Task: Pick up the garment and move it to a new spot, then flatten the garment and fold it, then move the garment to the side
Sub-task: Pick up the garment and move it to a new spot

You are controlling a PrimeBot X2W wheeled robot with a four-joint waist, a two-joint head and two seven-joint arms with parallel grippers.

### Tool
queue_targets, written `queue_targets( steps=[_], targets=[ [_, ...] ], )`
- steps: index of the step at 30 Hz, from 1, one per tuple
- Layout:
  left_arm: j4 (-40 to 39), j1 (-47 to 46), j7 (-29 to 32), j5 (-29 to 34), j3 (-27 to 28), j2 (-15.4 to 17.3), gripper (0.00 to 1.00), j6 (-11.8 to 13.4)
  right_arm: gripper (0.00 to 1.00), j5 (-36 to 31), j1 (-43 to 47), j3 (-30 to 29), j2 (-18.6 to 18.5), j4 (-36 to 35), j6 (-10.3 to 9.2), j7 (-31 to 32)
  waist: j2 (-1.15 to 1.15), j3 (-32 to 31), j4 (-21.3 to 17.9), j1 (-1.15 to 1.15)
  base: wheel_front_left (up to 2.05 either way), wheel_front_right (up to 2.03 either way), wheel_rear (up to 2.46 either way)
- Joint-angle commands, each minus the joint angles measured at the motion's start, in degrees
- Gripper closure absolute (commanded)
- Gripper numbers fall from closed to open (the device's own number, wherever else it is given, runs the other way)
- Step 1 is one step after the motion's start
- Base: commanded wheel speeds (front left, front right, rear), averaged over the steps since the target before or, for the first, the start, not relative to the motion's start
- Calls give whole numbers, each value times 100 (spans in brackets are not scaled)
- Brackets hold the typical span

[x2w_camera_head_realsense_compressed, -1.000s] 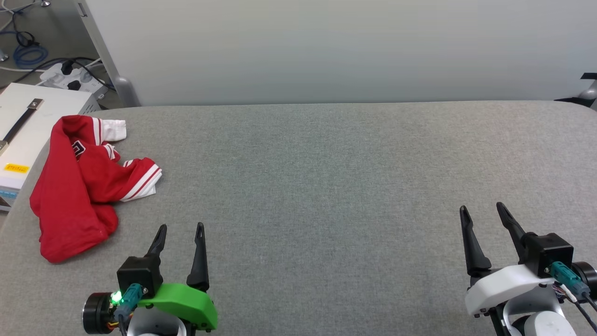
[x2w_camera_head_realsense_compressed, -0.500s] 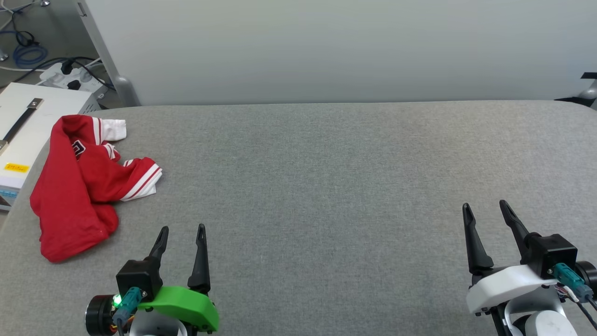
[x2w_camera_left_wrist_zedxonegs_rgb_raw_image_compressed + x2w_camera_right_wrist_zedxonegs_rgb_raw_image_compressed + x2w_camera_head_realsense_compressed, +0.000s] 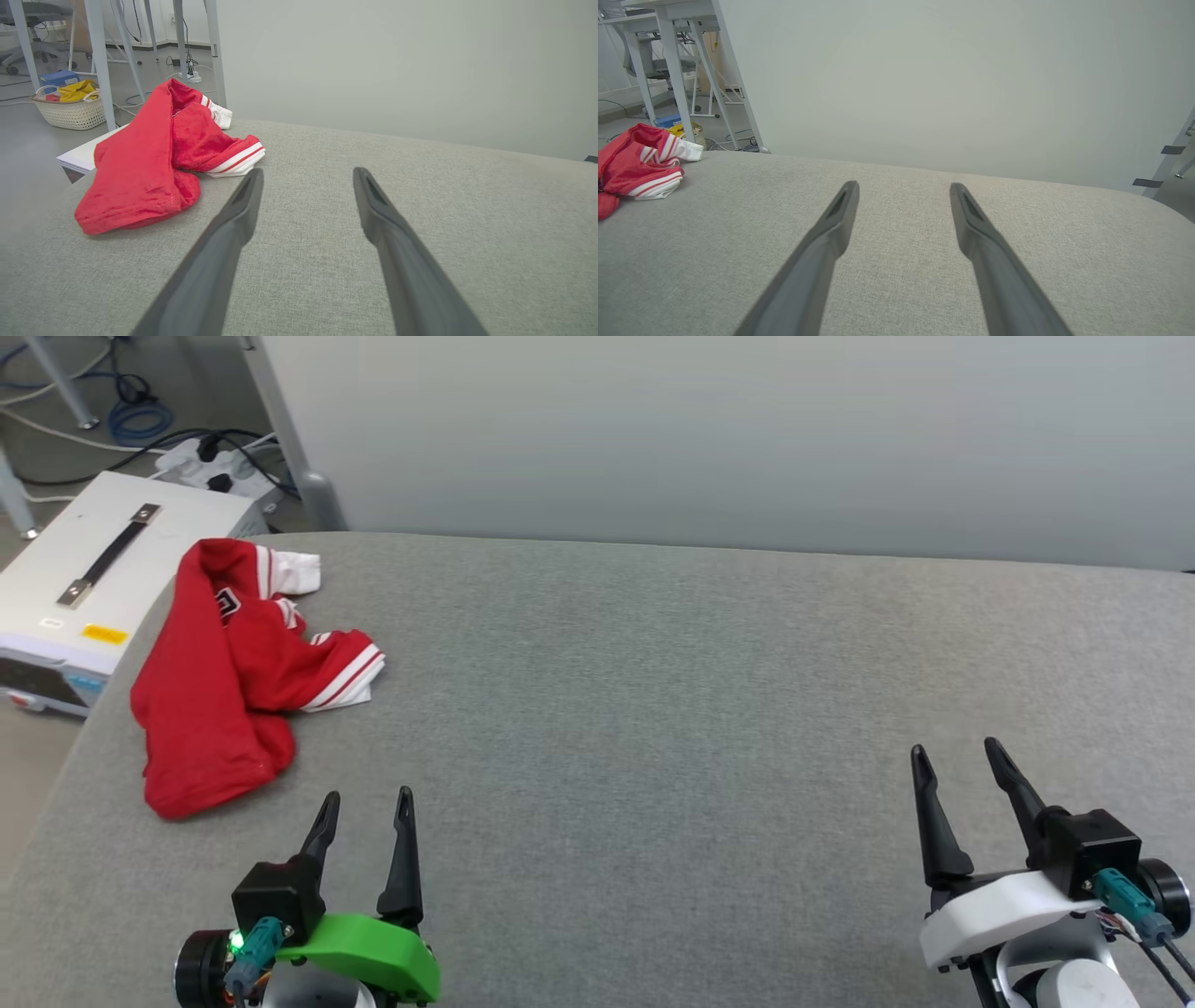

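Head view: the red jersey lies crumpled at 10 o'clock on the grey padded table, against its left edge, with 1 striped white sleeve hem turned toward 3 o'clock. At 7 o'clock the left gripper has its fingers parted and empty, near the jersey but not touching it. At 4 o'clock the right gripper is likewise parted and empty, well apart from the jersey. A white box sits off the table at 9 o'clock.

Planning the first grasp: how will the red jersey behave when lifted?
Probably floppy: the garment lies crumpled in soft folds, so it should sag. Likely light, thin cloth. At the table edge, a push might slide it off.
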Motion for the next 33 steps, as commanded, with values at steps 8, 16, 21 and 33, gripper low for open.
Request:
queue_targets(
  steps=[8,16,21,33],
  targets=[
    [86,99,-175,-95,71,-27,0,-57,0,44,-27,238,-8,123,-5,-168,0,-114,802,0,0,0,0],
    [134,98,-270,-142,102,-29,0,-97,0,92,-42,402,-9,223,-5,-261,0,-113,1252,0,0,0,0],
    [162,80,-327,-193,106,-31,0,-107,0,111,-78,460,-9,254,-5,-318,0,-64,1519,0,0,0,0],
    [186,45,-370,-228,109,-32,0,-119,0,134,-126,488,-9,294,-5,-360,0,-7,1876,0,0,0,0]
  ],
)
